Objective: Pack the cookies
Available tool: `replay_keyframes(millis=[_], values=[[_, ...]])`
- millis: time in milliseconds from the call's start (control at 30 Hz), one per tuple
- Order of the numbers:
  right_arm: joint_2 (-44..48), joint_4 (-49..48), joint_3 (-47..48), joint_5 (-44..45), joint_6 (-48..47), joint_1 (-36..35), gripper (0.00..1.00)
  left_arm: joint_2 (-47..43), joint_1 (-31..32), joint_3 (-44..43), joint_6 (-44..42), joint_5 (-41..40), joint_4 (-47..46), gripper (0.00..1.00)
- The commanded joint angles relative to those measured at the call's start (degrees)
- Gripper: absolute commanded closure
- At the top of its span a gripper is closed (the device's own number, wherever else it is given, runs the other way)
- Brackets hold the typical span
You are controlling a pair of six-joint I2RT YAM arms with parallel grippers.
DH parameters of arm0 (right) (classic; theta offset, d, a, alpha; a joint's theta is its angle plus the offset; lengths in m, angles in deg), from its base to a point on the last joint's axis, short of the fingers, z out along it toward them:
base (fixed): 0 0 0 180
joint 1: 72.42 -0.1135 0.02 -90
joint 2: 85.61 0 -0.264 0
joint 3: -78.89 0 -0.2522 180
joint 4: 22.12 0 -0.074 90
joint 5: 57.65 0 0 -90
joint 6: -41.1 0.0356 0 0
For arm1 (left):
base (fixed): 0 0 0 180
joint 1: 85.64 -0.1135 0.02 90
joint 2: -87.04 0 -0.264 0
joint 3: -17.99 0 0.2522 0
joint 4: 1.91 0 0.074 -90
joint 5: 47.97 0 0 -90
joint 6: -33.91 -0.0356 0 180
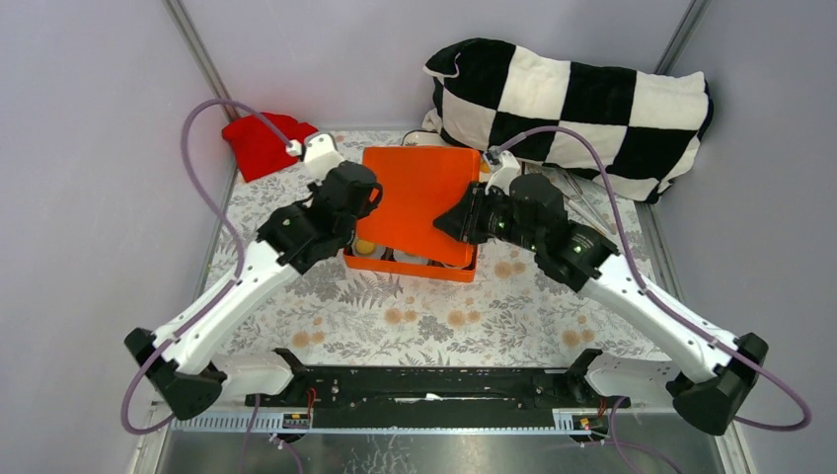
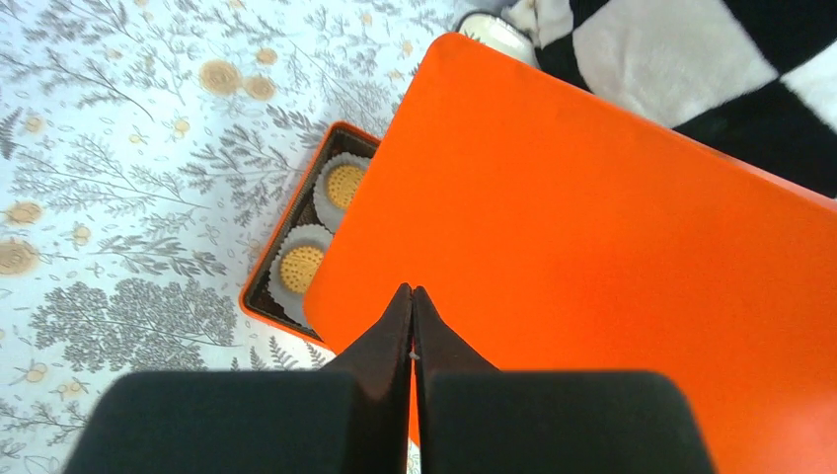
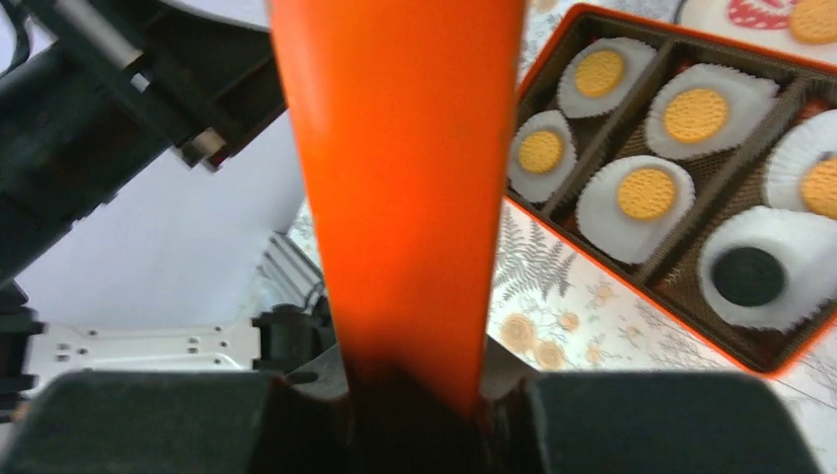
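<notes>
Right gripper (image 3: 410,395) pinches the orange lid (image 3: 395,178). Cookies (image 3: 646,193), yellow and one black, lie beneath it. Left gripper (image 2: 412,316) is closed, empty.

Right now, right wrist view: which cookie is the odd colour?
The black cookie, in the bottom-right liner; the other cookies showing are orange-yellow.

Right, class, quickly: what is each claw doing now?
Left claw: closed, holding nothing.
Right claw: closed on the lid.

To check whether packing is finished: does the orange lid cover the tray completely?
No, the lid leaves the near row of cookies in the tray uncovered.
</notes>
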Motion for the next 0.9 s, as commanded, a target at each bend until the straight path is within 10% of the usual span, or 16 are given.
replay_keyframes(millis=[0,233,867], values=[[-1.5,-26.8,-6.8,-23.3,9.9,9.0,1.0,-3.9,-0.4,1.8,-2.4,-6.0,-1.5,1.0],[-12.9,-55.1,-16.2,-38.3,28.3,17.2,1.0,-2.1,-0.7,4.6,-3.4,-5.8,-3.6,1.0],[-35.8,-60.6,-17.3,-43.2,27.6,23.0,1.0,1.7,-3.9,11.1,-3.1,-3.5,-6.3,1.0]])
